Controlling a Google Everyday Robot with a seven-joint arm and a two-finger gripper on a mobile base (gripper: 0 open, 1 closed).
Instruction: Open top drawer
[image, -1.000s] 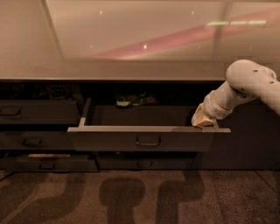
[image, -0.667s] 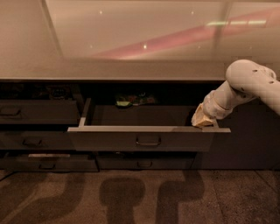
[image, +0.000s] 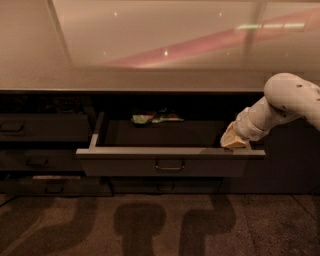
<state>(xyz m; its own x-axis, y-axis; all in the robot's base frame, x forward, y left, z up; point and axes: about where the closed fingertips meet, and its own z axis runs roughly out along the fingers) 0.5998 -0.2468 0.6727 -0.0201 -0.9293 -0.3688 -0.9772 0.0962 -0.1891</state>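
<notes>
Under the broad pale glossy countertop (image: 150, 75), the wide dark grey top drawer (image: 125, 167) stood well out of the cabinet, with its long axis left to right and its flat front facing outward. My white arm (image: 285, 102) reached in from the right. My tan-tipped gripper (image: 234, 141) sat on the front rim near its right end, well apart from the small loop handle (image: 169, 165), I judged to draw the edge outward; its grip I could not tell.

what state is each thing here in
top drawer, pulled out, open
end effector, at the right end of the top drawer's front rim
packets, lying at the back inside the top drawer
left drawer, partly open
</notes>
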